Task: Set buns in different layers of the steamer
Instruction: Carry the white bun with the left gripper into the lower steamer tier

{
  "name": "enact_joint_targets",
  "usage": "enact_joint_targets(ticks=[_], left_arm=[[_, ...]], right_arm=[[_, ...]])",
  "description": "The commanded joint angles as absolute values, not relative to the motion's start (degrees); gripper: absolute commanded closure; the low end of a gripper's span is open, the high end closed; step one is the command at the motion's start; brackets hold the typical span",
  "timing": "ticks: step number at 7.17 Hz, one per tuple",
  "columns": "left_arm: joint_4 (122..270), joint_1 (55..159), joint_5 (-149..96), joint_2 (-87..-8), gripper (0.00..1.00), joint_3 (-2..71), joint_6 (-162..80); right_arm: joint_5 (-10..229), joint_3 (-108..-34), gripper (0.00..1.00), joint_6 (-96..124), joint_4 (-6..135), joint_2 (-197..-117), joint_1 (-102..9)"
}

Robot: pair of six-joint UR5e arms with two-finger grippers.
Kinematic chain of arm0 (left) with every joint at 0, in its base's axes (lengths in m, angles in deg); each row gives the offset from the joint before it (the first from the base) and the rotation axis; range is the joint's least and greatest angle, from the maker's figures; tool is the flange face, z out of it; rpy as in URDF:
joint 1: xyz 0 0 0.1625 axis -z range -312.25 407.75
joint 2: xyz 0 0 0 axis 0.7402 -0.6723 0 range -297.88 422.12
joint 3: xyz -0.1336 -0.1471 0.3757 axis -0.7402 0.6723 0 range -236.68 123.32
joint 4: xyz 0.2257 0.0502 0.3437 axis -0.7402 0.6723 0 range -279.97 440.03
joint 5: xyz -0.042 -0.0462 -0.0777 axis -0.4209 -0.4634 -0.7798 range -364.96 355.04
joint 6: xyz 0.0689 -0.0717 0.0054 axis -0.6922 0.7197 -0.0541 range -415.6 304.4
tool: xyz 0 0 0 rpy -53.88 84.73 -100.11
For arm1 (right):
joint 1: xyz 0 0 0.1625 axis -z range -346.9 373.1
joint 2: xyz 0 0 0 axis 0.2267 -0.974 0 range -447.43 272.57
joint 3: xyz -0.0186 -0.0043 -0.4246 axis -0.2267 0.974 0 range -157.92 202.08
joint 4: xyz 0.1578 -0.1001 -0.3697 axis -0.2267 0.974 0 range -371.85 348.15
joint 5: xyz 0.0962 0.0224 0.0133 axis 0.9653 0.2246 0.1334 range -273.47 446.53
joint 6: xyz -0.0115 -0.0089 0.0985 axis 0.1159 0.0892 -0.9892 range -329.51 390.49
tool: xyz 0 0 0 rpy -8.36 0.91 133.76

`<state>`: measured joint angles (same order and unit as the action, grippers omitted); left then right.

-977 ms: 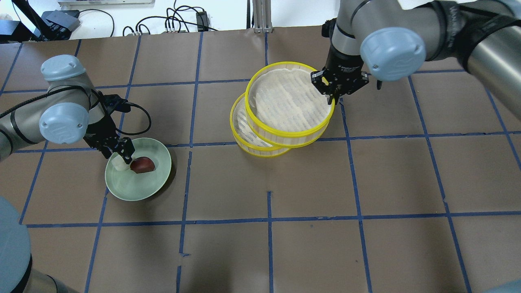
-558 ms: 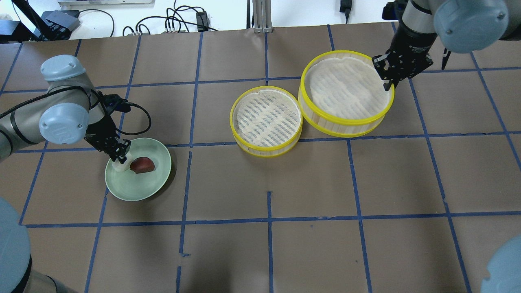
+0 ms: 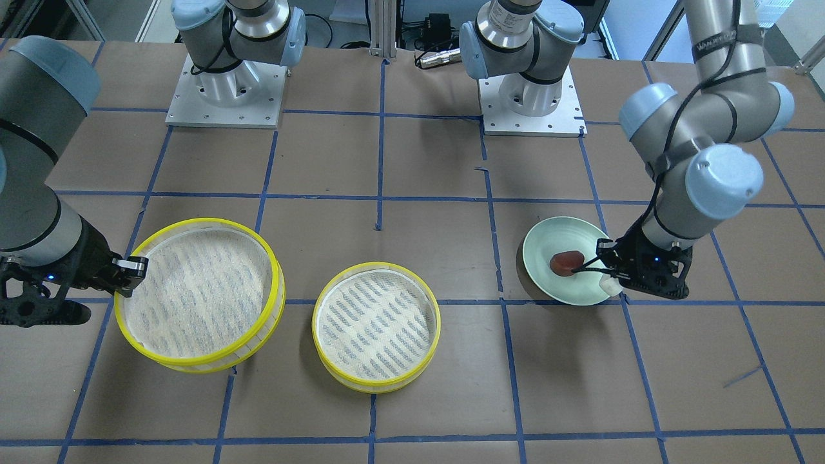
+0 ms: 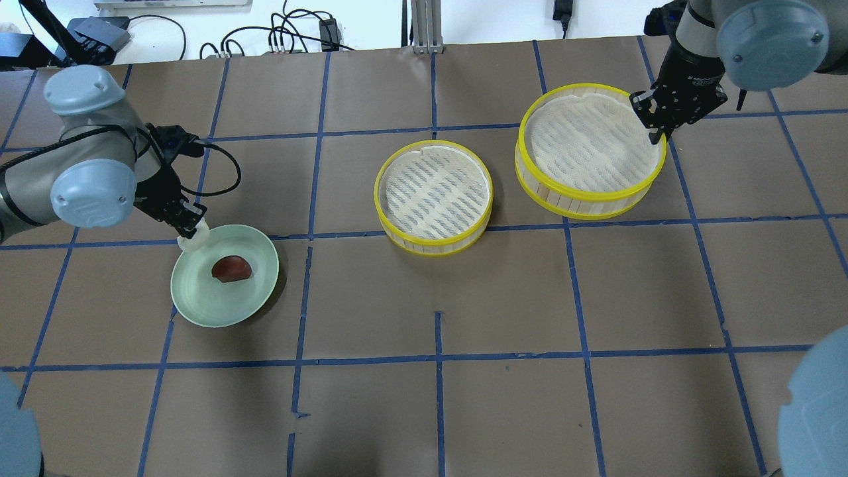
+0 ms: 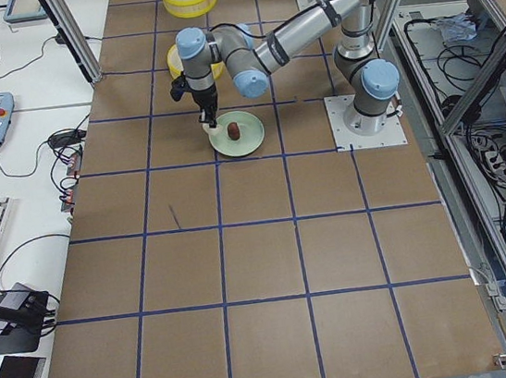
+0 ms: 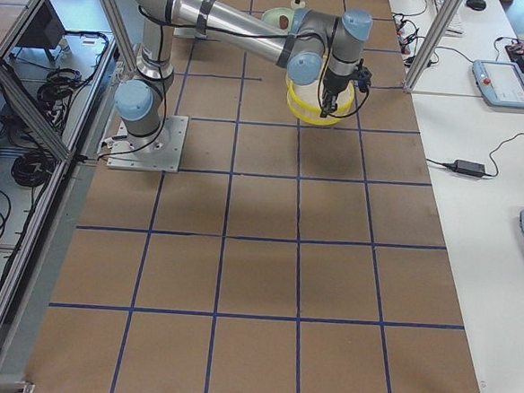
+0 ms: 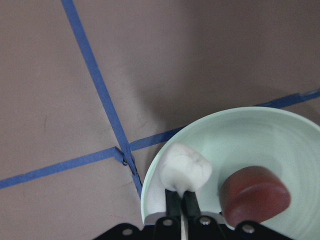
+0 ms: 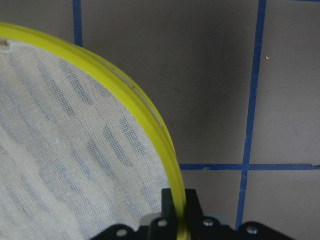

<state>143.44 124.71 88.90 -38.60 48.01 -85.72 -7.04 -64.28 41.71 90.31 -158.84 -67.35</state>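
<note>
My left gripper [image 4: 189, 225] is shut on the white bun [image 4: 194, 239] and holds it over the far-left rim of the pale green plate [image 4: 218, 305]. The left wrist view shows the white bun [image 7: 184, 170] between the fingertips. The reddish-brown bun [image 4: 231, 268] lies on the plate, also in the left wrist view [image 7: 254, 194]. My right gripper [image 4: 657, 132] is shut on the yellow rim of one steamer layer [image 4: 589, 156], right of the other layer [image 4: 432, 195], which rests on the table. Both layers are empty. The held layer does not touch the table.
The brown table [image 4: 437, 397] has a grid of blue tape lines. Cables and a metal post [image 4: 424, 26] lie beyond the far edge. The two robot bases [image 3: 225, 84] stand at the near side.
My right gripper has carried the upper layer off the lower one to the right. My left gripper has lifted the white bun from the plate toward its far-left rim.
</note>
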Motion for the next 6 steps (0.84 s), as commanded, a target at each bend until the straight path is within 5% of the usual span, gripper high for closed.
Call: enact_joint_targets(ticks=[1, 5, 6], left_arm=[[144.21, 135.58, 81.49, -36.4, 0.99, 44.67, -66.12], [129.65, 151.71, 79.33, -49.47, 0.96, 38.52, -40.25], [126.3, 153.29, 78.98, -51.68, 0.79, 38.07, -35.96]], right_arm=[[-7.08, -64.49, 0.99, 41.65, 90.37, -158.79, -67.32], [-6.99, -64.49, 0.98, 41.57, 90.37, -158.79, -67.32], [-6.99, -64.58, 0.98, 41.57, 90.28, -158.79, -67.32]])
